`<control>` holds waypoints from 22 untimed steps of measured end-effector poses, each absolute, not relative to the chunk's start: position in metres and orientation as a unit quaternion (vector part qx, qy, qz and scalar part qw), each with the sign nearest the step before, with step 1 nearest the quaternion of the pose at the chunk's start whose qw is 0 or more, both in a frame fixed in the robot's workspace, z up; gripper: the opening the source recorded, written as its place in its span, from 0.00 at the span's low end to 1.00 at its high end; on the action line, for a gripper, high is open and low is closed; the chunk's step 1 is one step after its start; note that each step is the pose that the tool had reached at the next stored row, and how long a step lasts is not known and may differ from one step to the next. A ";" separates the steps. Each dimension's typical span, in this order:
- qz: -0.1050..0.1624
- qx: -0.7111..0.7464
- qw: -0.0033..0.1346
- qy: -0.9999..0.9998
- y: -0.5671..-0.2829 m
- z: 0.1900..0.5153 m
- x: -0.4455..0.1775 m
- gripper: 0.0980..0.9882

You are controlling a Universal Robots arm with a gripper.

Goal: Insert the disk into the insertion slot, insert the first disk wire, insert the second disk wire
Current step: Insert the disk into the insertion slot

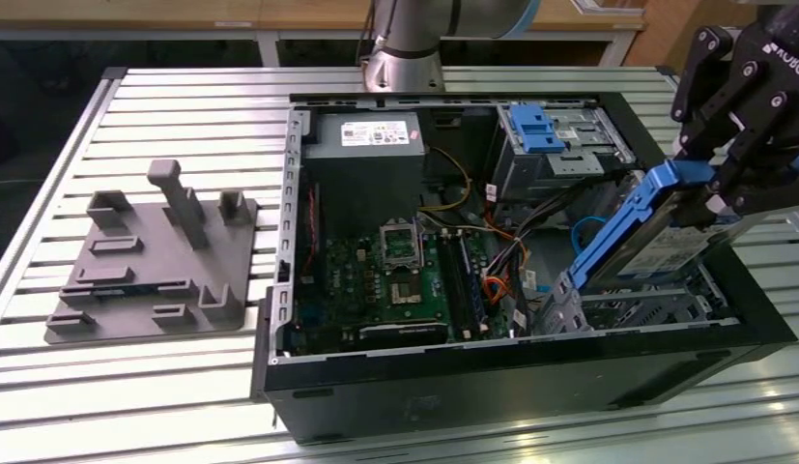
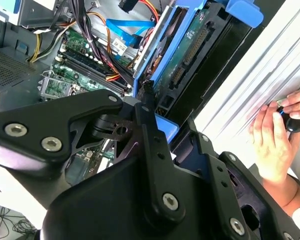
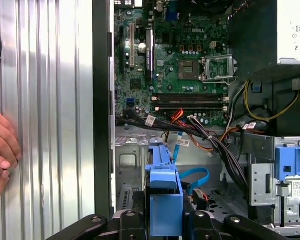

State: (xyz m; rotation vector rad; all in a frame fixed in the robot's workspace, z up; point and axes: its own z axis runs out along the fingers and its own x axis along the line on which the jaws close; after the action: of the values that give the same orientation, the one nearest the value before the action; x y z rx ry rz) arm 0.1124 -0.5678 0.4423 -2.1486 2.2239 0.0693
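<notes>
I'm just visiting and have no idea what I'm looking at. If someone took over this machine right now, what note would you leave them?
Claw: shut on the disk, holding it tilted over the open computer case.
Slot: the metal cage just below the disk; the disk is not in it yet.
Done: disk gripped and over the slot.
Left: seating the disk, plugging both wires; a blue cable lies loose inside.
A person's hand is on the table beside the case.

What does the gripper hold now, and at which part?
The gripper holds the disk, its jaws closed on the upper end of the blue carrier.
</notes>
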 end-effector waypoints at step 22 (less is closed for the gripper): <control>0.025 -0.694 0.021 0.719 -0.568 0.419 0.113 0.30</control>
State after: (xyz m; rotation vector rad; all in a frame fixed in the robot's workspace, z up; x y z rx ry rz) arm 0.1130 -0.5679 0.4190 -2.1519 2.2287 0.0789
